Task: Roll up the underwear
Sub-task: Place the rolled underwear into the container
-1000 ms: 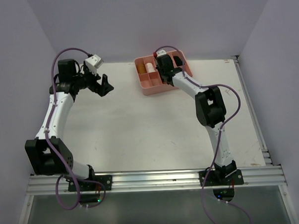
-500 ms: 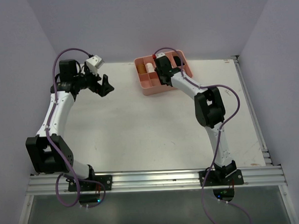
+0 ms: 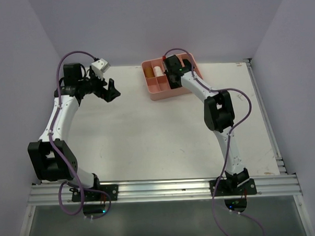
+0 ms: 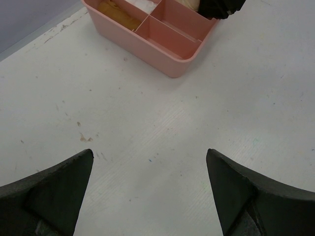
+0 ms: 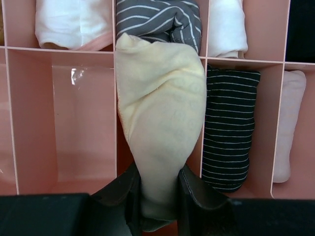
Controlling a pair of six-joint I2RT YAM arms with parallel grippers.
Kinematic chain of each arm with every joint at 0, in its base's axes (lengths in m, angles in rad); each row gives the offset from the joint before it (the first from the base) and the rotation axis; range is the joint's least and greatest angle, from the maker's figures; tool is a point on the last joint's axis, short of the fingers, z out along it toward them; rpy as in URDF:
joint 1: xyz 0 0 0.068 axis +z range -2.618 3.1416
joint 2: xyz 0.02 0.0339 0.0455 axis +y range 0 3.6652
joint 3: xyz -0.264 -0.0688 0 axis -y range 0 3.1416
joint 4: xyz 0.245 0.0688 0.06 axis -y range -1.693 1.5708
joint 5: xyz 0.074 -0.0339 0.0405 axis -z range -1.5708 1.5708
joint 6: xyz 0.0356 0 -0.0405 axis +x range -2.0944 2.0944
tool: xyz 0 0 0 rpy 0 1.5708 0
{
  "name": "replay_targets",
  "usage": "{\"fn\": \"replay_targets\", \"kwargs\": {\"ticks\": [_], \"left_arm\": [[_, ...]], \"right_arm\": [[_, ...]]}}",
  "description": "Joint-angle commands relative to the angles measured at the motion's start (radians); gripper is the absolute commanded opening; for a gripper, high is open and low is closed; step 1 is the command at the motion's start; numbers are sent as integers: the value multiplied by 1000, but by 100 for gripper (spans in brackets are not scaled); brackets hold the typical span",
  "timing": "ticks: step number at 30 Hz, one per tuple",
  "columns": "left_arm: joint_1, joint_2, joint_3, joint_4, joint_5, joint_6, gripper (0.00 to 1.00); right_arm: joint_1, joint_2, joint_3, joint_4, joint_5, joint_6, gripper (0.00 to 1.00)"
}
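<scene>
**Right gripper** [image 5: 158,199]: the jaws are pinched on the lower end of the pale cream garment [image 5: 162,108]. The 2 fingers [image 5: 120,196] press the cloth from either side. The cloth bunches narrow between them and widens away from the grip.

**Position of the garment:** in the right wrist view it extends from the grip up along the middle column of the pink divided tray [image 5: 83,123] and overlaps a divider wall.
- Its far end meets a grey striped garment [image 5: 162,19] in the compartment beyond.
- A black striped garment [image 5: 229,128] fills the compartment just to the right.
- A white garment [image 5: 71,24] lies in the upper left compartment.

It cannot be told whether the cream garment rests on the tray floor or hangs above it. The top view places this gripper over the tray, at the far side of the table [image 3: 148,139].

**Left gripper** [image 3: 110,91]: the jaws are spread wide with nothing between them. It hangs over bare table, left of the tray and well apart from it. In the left wrist view the 2 fingertips frame the table surface, with 1 corner of the tray beyond.
</scene>
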Motion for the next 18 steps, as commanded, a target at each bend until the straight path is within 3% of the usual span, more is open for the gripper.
{"fn": "replay_targets", "kwargs": {"ticks": [1,18], "left_arm": [[3,6,5,10,16,-15,100],[2,17,-5,3,19,-12,100]], "right_arm": [[-15,31,33,-109,-41,13,0],[-50,180,174,-247,-110,13,0]]}}
